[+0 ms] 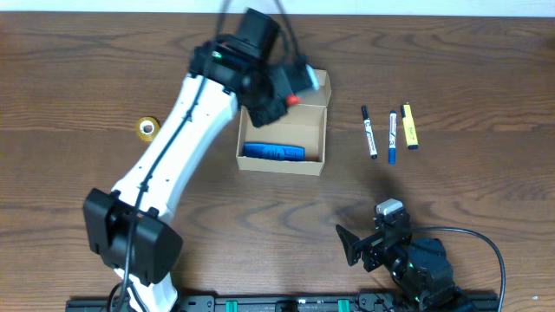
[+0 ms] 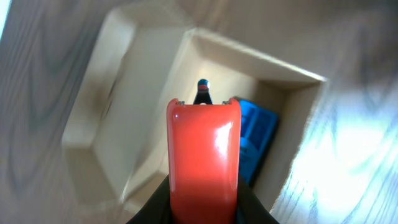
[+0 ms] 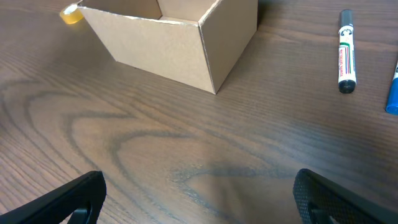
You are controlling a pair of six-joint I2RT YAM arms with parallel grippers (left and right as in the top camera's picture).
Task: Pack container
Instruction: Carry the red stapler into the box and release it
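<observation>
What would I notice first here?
The white left arm reaches over the open box in the middle, and the left tool holds a red thing above it. A blue thing lies inside the box, and three markers lie in a row to its right.

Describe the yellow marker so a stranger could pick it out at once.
Find the open cardboard box mid-table. Right of it in the overhead view lie three pens side by side. The yellow marker is farthest from the box, shorter than the white pen and the blue pen.
</observation>
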